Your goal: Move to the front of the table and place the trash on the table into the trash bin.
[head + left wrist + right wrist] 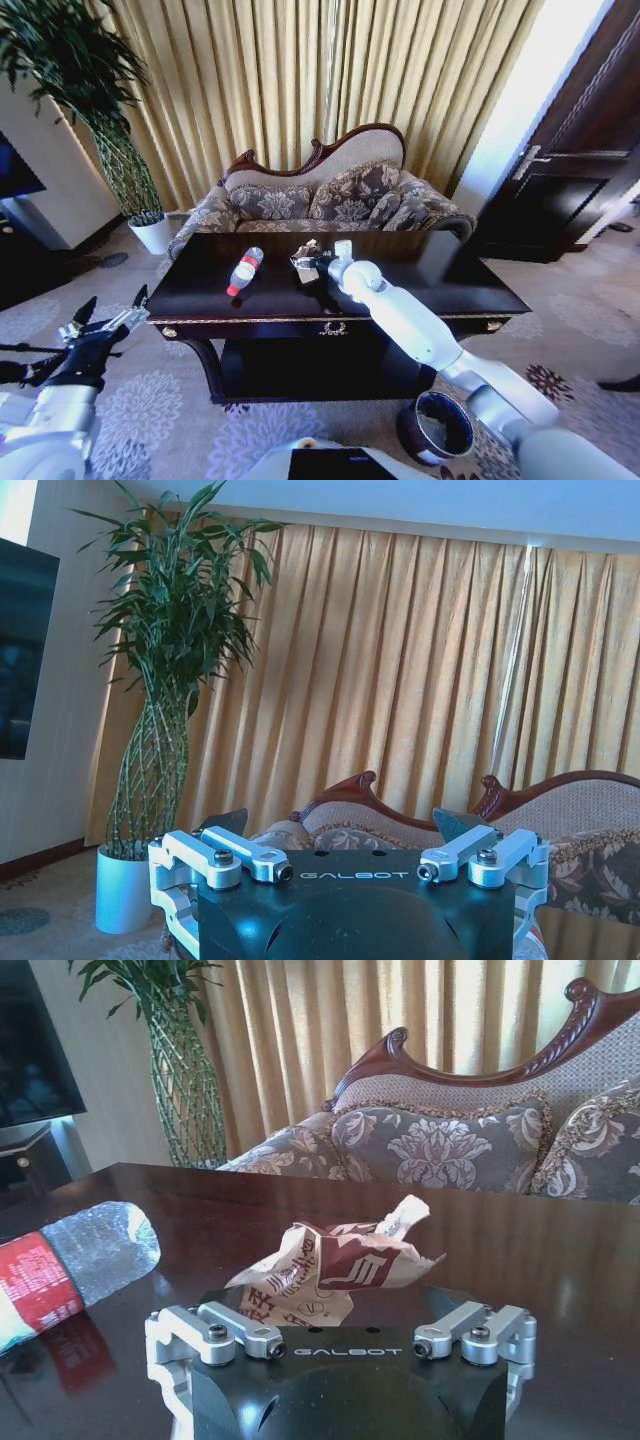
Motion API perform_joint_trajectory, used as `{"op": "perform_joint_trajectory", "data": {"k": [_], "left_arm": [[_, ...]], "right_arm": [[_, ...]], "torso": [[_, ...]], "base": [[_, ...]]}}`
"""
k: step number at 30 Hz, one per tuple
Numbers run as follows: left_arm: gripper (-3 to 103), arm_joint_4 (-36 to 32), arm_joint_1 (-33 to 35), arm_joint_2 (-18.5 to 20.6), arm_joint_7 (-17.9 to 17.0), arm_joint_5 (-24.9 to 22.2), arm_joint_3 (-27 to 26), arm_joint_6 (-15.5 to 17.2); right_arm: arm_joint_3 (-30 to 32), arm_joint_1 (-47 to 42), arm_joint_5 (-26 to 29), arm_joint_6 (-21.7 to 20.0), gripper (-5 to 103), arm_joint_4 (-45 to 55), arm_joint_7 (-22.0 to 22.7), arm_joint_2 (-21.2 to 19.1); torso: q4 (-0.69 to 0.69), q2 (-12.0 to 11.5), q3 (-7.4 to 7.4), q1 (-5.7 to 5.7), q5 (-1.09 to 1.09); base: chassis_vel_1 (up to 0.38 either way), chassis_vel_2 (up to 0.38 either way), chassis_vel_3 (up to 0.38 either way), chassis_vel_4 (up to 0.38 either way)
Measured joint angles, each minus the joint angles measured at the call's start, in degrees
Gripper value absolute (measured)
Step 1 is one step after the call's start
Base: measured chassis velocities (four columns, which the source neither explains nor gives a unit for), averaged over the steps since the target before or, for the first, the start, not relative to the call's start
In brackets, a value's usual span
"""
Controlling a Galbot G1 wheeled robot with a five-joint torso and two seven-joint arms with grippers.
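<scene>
The sofa [330, 195] stands against the far curtains [300, 70], with a tall plant [95, 110] in a white pot [152, 235] at the far left. In front of the sofa is the dark glossy table [430, 280], a gold ornament at the middle of its near edge. The round dark trash bin [436, 428] sits on the carpet near the table's right front leg, beneath the right arm.

On the tabletop, left of centre, a clear plastic bottle [245, 271] lies on its side, its red label wrapped around the middle and its red cap pointing toward the table's near edge; the print on the label is too small to read. Just right of it, near the centre, rests a crumpled paper wrapper [335, 1270], beige with dark red panels, red Chinese characters and a pale logo.

The right gripper [318, 263] reaches over the table to the wrapper. Its fingers are wide open past the black housing, which reads "GALBOT", so they do not grip the paper.

The left gripper [108, 312] hangs off the table's left end above the carpet, its dark fingertips [228, 822] spread wide apart with nothing between them; its housing carries the same "GALBOT" lettering.
</scene>
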Motion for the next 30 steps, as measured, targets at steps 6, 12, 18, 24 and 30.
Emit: {"op": "perform_joint_trajectory", "data": {"k": [6, 12, 18, 24, 30], "left_arm": [[100, 0.0, 0.1, -0.1, 0.1, -0.1, -0.3, -0.3], [100, 0.0, 0.1, -0.2, 0.2, -0.1, -0.3, -0.5], [100, 0.0, 0.1, -0.3, 0.4, -0.1, -0.2, -0.6], [100, 0.0, 0.2, -0.3, 0.5, -0.1, -0.3, -0.7], [100, 0.0, 0.1, -0.3, 0.6, 0.0, -0.1, -0.8]], "right_arm": [[0.1, 0.0, -0.5, 0.1, 79, 0.0, 0.1, -0.2], [0.3, -0.2, -0.7, 0.2, 62, 0.4, 0.2, -0.5], [0.4, -0.5, -0.9, 0.5, 35, 0.9, 0.2, -0.6], [0.4, -0.6, -1.0, 0.6, 13, 1.3, 0.1, -0.6], [0.3, -0.7, -1.3, 0.6, 1, 1.6, 0.0, -0.5]], "torso": [[0.0, 0.0, 0.0, 0.0, 0.0], [0.0, 0.0, 0.0, 0.0, 0.0], [0.0, 0.0, 0.0, 0.0, 0.0], [0.0, 0.0, 0.0, 0.0, 0.0], [0.0, 0.0, 0.0, 0.0, 0.0]], "base": [[0.0, 0.0, 0.0, 0.0], [0.0, 0.0, 0.0, 0.0], [0.0, 0.0, 0.0, 0.0], [0.0, 0.0, 0.0, 0.0], [0.0, 0.0, 0.0, 0.0]]}}
